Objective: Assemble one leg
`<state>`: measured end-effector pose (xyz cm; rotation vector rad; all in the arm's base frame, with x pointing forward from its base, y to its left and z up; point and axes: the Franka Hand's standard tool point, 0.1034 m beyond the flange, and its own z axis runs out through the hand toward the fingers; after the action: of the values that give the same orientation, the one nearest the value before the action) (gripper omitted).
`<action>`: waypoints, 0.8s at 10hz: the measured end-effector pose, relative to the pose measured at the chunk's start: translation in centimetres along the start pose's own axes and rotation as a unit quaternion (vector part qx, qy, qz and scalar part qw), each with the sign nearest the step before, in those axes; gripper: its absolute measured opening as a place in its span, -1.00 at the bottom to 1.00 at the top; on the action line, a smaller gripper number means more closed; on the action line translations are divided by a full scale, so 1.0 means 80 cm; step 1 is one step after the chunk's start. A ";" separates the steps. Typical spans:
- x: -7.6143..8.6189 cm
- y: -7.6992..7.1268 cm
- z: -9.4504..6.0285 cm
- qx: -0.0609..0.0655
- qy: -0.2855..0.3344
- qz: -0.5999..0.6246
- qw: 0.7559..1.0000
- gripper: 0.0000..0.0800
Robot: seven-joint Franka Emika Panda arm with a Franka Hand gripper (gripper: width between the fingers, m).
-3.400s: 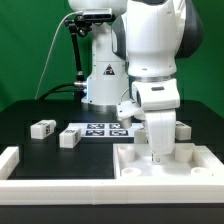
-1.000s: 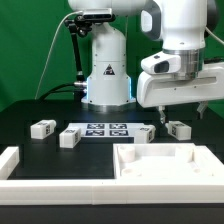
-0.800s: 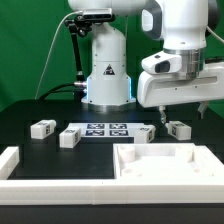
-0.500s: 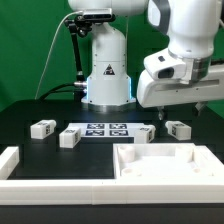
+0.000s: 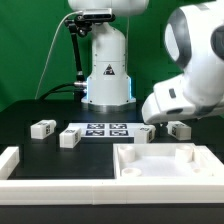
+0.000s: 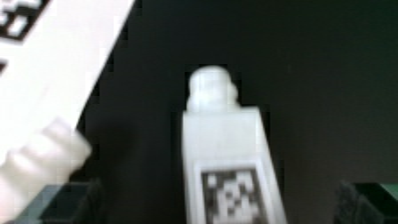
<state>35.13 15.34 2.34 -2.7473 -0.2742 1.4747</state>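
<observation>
Four alike small white legs with marker tags lie on the black table in the exterior view: two on its left [image 5: 42, 128] [image 5: 69, 137] and two on its right [image 5: 146, 133] [image 5: 179, 129]. The arm's white hand [image 5: 188, 95] hangs tilted above the right pair, and its fingers are hidden there. In the wrist view my gripper [image 6: 217, 206] is open. Its dark fingertips [image 6: 61, 202] stand wide apart on either side of one leg [image 6: 228, 150]. That leg lies flat with its peg end pointing away and its tag facing up, and the fingers do not touch it.
The marker board [image 5: 105, 129] lies between the leg pairs and shows in the wrist view [image 6: 71, 45]. A large white rimmed panel [image 5: 165, 172] sits at the front right. A white corner rail [image 5: 12, 160] runs along the front left. A blurred white shape [image 6: 43, 165] lies beside the leg.
The arm rose off the rimmed panel, held high on the exterior view's right, then tilted over toward the right pair of legs.
</observation>
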 end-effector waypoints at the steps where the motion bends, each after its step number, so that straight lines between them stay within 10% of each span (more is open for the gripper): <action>1: 0.005 -0.002 0.006 0.000 -0.030 0.004 1.000 0.62; 7: 0.017 -0.014 0.017 -0.008 -0.030 0.013 0.999 0.62; 8: 0.017 -0.014 0.017 -0.008 -0.030 0.013 0.999 0.38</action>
<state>34.57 16.59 0.54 -2.7331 -0.2530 1.5709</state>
